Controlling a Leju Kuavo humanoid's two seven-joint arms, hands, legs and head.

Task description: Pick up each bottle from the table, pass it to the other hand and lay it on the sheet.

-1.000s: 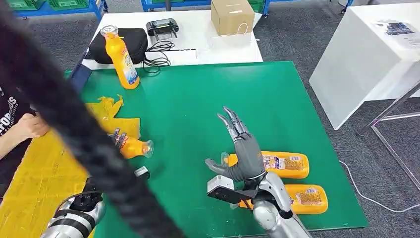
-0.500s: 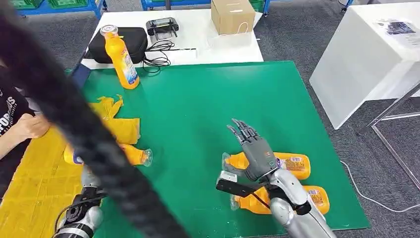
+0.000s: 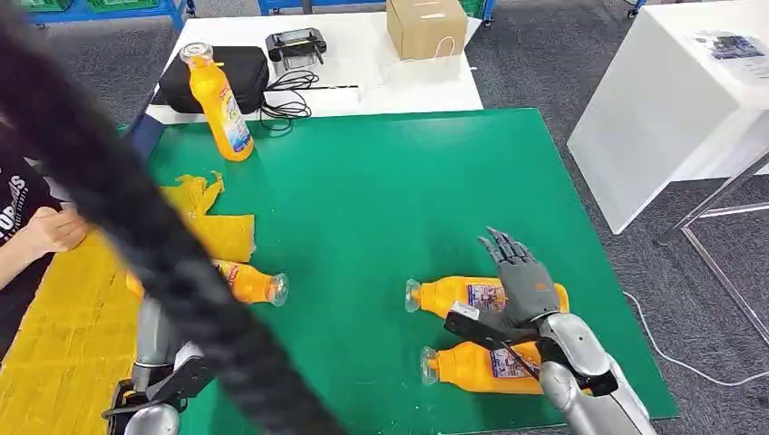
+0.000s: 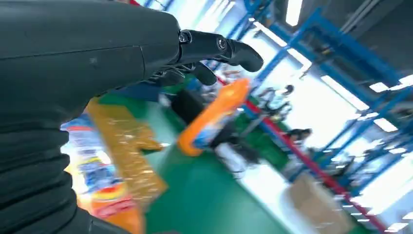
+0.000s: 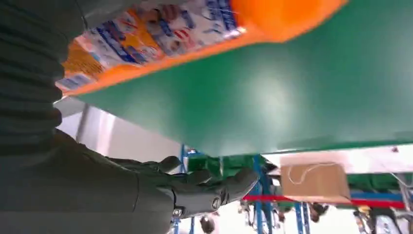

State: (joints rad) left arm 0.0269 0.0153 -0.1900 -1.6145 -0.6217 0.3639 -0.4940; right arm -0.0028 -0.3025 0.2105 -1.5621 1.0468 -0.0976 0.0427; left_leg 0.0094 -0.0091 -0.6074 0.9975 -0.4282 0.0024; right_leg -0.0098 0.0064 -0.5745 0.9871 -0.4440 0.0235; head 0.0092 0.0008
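While the green mat (image 3: 381, 199) is covering the table, orange bottles are lying capped: one (image 3: 247, 282) touching the yellow sheet (image 3: 63, 335), two (image 3: 462, 294) under the open right hand (image 3: 524, 288); left hand (image 4: 87, 63) empty.

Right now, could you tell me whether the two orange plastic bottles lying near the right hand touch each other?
Apart: the head view shows green mat between them.

A green table (image 3: 381, 199) carries four orange bottles — one upright (image 3: 219, 104) at the far left, one lying (image 3: 249, 283) at the left on the edge of a yellow sheet (image 3: 63, 317), two lying side by side near the right — far one (image 3: 458, 295), near one (image 3: 476, 367).
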